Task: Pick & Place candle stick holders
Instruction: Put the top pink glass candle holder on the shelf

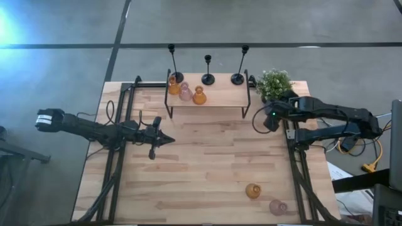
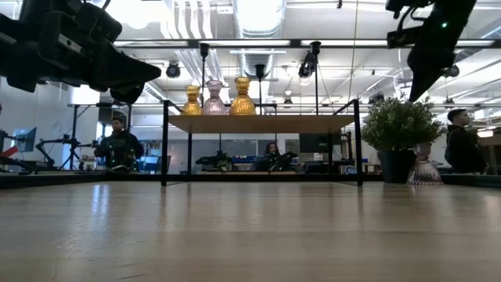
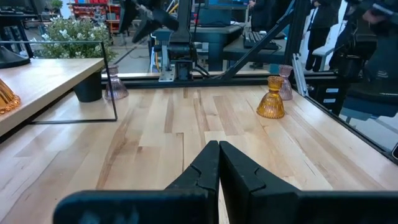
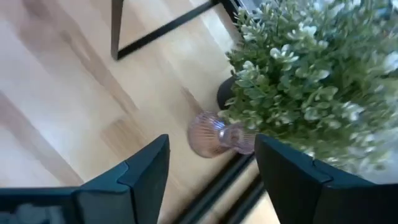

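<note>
Three black tall-stemmed holders (image 1: 208, 77) stand on their round bases on top of the wooden shelf (image 1: 207, 100), along its back. Two amber glass holders (image 1: 200, 96) and a pink one (image 1: 185, 93) stand on the shelf. A pink glass holder (image 4: 214, 134) stands on the table beside the plant (image 4: 311, 81). My right gripper (image 4: 211, 146) hangs open above it, touching nothing. An amber holder (image 1: 253, 191) and a pink one (image 1: 278, 207) stand near the table's near right corner. My left gripper (image 1: 166, 139) is shut and empty above the table's left middle.
The plant's pot (image 2: 397, 164) stands at the far right, close to the pink holder (image 2: 425, 168) and the table's right frame rail (image 1: 292, 150). The shelf's black legs (image 4: 116, 28) stand near the right gripper. People sit in the room beyond the table.
</note>
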